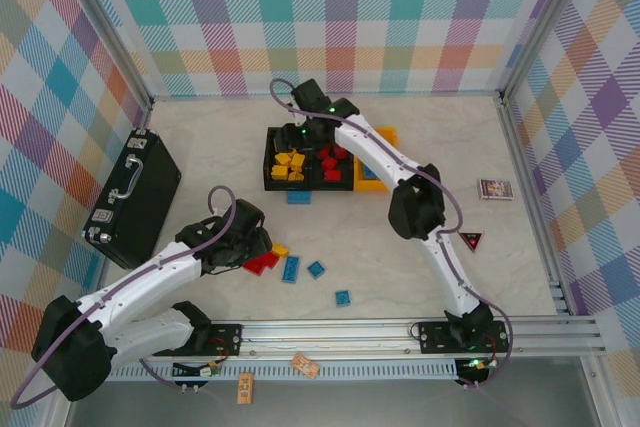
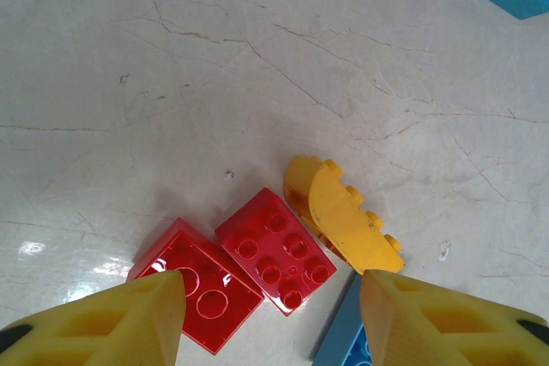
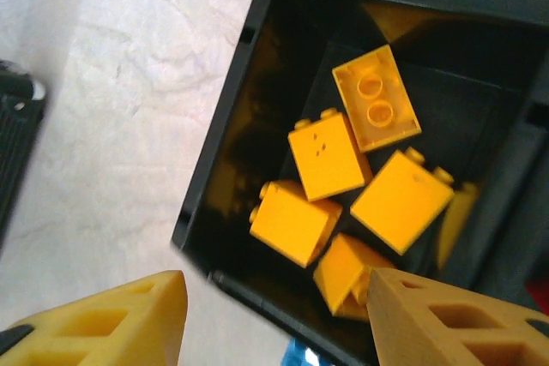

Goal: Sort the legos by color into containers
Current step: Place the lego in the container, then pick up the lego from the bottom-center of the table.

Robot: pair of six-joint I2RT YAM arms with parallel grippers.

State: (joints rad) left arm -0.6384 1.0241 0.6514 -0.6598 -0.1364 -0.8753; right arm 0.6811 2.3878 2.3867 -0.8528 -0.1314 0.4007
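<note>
Left fingers (image 1: 250, 247) are spread apart and empty, low over a loose cluster toward the near edge of the desk (image 1: 520, 277), left of centre. The cluster is two red legos (image 2: 274, 259) side by side, a yellow curved lego (image 2: 343, 220) just beside them, and a blue lego (image 2: 343, 340) just beside the yellow one. Two more blue legos (image 1: 316, 269) lie near the cluster, toward the right edge. A lone blue lego (image 1: 298, 197) sits just on the near side of the bins.

Right fingers (image 1: 298, 142) are released with nothing between them, above the left black bin (image 3: 214, 169), which holds yellow legos (image 3: 326, 160). The middle black bin (image 1: 335, 185) holds sorted red legos (image 1: 330, 162). The yellow-orange bin (image 1: 372, 183) is at the right end of the row; the arm covers part of it, but a blue lego shows inside. The row stands mid-desk. A black briefcase (image 1: 135, 197) lies by the left edge and a picture card (image 1: 495, 188) near the right edge.
</note>
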